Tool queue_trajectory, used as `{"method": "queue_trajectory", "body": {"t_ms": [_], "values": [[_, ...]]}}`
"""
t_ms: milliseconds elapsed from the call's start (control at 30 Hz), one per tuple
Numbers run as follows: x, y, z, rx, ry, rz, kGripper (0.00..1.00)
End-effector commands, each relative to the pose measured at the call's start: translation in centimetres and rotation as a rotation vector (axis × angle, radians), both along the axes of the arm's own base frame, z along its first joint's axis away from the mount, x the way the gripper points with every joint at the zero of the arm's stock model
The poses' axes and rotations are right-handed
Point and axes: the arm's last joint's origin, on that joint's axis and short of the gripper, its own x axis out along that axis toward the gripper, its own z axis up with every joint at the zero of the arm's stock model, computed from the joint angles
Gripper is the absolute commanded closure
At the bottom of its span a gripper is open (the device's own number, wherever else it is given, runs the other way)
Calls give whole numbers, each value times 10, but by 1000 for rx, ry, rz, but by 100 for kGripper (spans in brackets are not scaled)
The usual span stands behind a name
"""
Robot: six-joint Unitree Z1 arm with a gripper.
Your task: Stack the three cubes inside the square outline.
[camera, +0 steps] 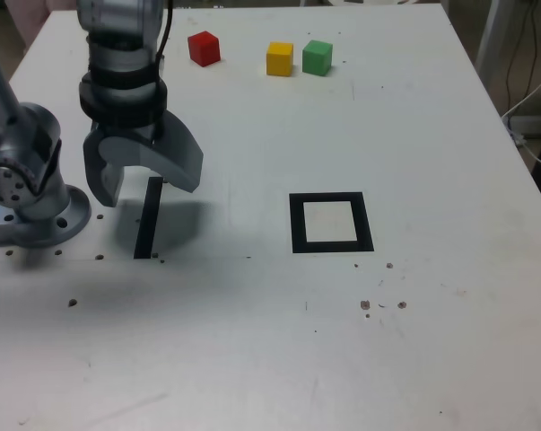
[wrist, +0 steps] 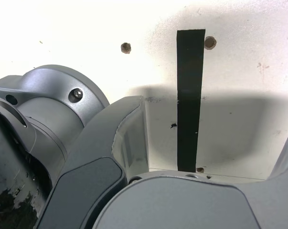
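- The jaws (camera: 144, 175) hang in the upper left of the exterior view, spread wide apart, with nothing between them.
- Below them, a straight black tape strip (camera: 149, 218) lies on the white tabletop (camera: 449, 269), left of centre in the exterior view, with a soft shadow around it.
- In the wrist view, that strip shows between the 2 parted sides of the jaws, with bare tabletop on either side of it.
- The 3 cubes sit apart from the jaws, along the top of the exterior view.
- The red cube (camera: 204, 48) is in the upper left of the exterior view, well apart from the other 2 and turned so that a corner edge faces the camera.
- The yellow cube (camera: 280, 59) is at the top, near the middle of the exterior view.
- The green cube (camera: 318, 57) is just beside the yellow one, on its right in the exterior view, with a narrow gap between them.
- None of the 3 is stacked; each rests on the tabletop.
- The square outline (camera: 367, 223), thick black tape around a white centre, lies right of centre in the exterior view, and 0 cubes are inside it.
- The arm's round metal base (camera: 50, 220) stands at the left edge of the exterior view.
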Motion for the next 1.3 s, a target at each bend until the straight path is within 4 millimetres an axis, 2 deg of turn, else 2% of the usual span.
{"method": "queue_trajectory", "body": {"t_ms": [0,433,633,1000,1267], "values": [[0,0,-1,2,2,3,1],[0,1,-2,7,5,7,1],[4,13,0,43,-10,63,1],[26,67,19,85,-26,253,1],[48,121,34,117,-4,358,1]]}}
